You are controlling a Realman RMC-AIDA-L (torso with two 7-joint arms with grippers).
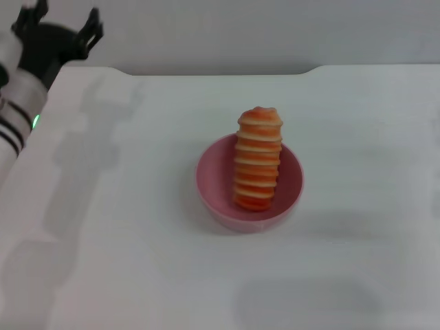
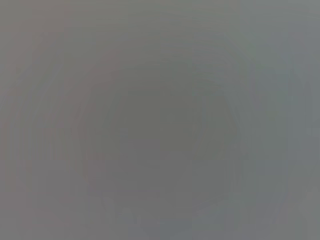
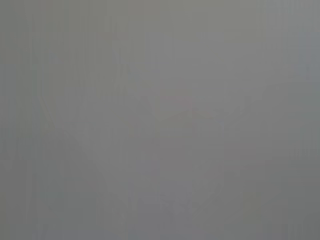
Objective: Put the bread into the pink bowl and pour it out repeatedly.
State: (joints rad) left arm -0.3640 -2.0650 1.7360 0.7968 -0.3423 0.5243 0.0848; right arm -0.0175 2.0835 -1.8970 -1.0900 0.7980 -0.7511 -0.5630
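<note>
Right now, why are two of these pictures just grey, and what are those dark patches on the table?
Head view: even, soft light, no glare; the bread stands in the pink bowl, and faint arm shadows darken the table at left, near the left pincer. Left wrist view: a featureless grey blur, nothing recognisable. Right wrist view: the same.

Glossy round pink plastic bowl (image 1: 249, 184) sits upright mid white worktop (image 1: 124, 261). Long orange toy bread loaf with cream cross ridges (image 1: 258, 158) stands on end inside, leaning on far rim, top quarter poking out past it.
</note>
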